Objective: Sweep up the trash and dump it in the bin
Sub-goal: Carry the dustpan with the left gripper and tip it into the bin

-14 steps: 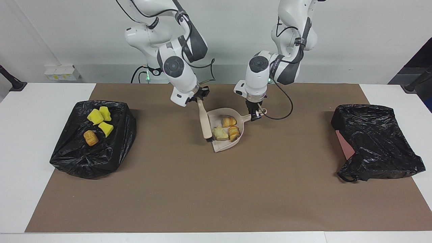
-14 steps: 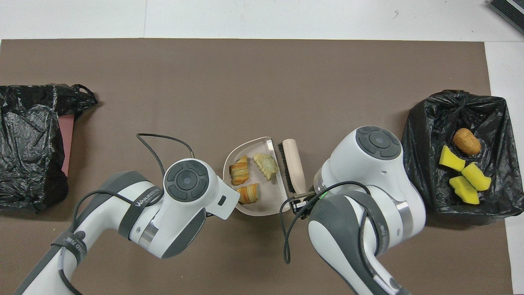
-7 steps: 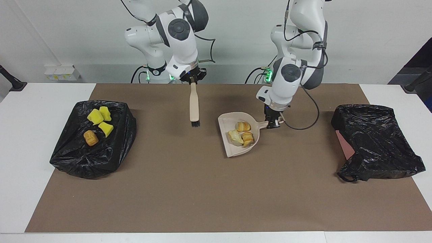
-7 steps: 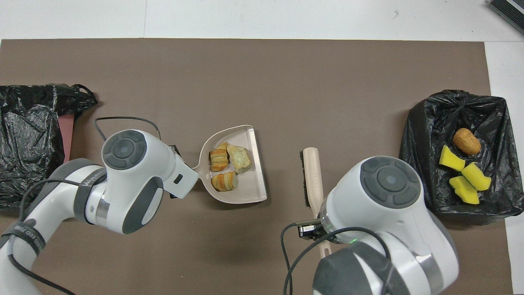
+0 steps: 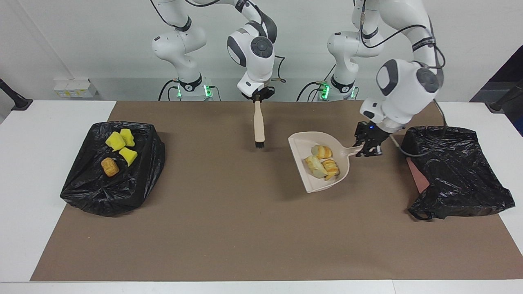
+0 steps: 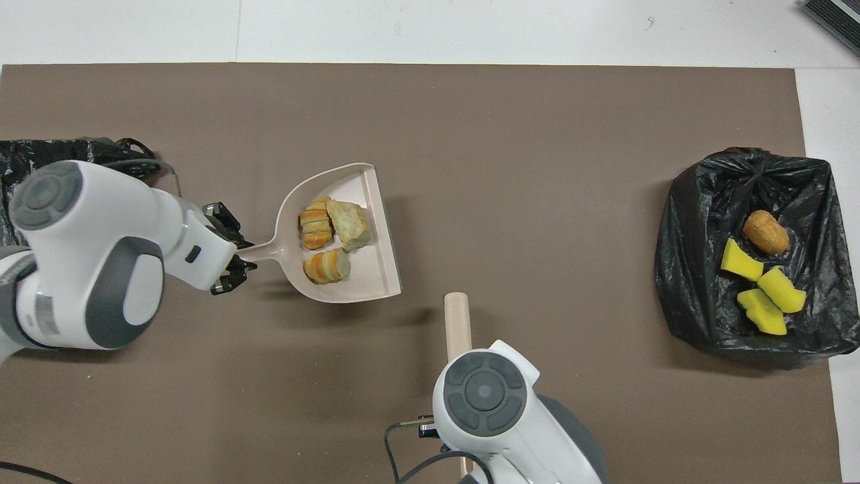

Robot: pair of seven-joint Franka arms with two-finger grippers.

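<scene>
The left gripper (image 5: 369, 148), fingers clamped, sits right of the frame's centre with its wrist tilted; the right gripper (image 5: 258, 96), also clamped, hangs upper centre, pointing down.

White table (image 5: 24, 171) under a brown mat (image 5: 245, 228). Plain pale wall (image 5: 81, 36) above. Even light, soft shadows.

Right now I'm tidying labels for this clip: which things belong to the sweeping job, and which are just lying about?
In the job:
- beige plastic dustpan, held by the left tool
- three bread-like lumps in it
- beige hand brush, held by the right tool
- black-bagged bin beside the dustpan

Lying about:
- other black-bagged bin holding yellow sponge chunks and a brown roll
</scene>
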